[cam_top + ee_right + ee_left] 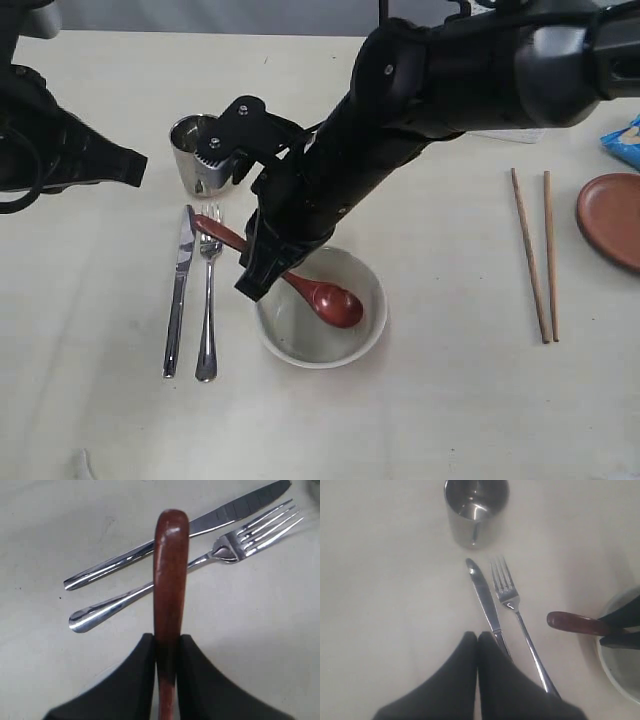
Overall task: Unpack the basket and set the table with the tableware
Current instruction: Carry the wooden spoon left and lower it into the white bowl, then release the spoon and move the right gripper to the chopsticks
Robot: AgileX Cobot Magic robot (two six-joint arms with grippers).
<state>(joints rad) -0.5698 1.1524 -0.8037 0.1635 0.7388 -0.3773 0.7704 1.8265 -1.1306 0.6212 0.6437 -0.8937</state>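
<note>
My right gripper [262,262] [167,641] is shut on the handle of the reddish-brown wooden spoon [325,297] [170,570], whose head lies inside the cream bowl [372,325]. The steel knife [179,290] [485,600] and fork [208,300] [512,607] lie side by side left of the bowl, with the steel mug [193,152] [475,510] behind them. My left gripper [478,637] is shut and empty, hovering at the far left. Two chopsticks [535,250] and the brown plate [615,215] lie to the right. The basket is out of view.
A blue snack bag [625,140] shows at the right edge behind the plate. The beige table [440,400] runs bare along the front. My right arm [450,90] crosses over the middle of the table.
</note>
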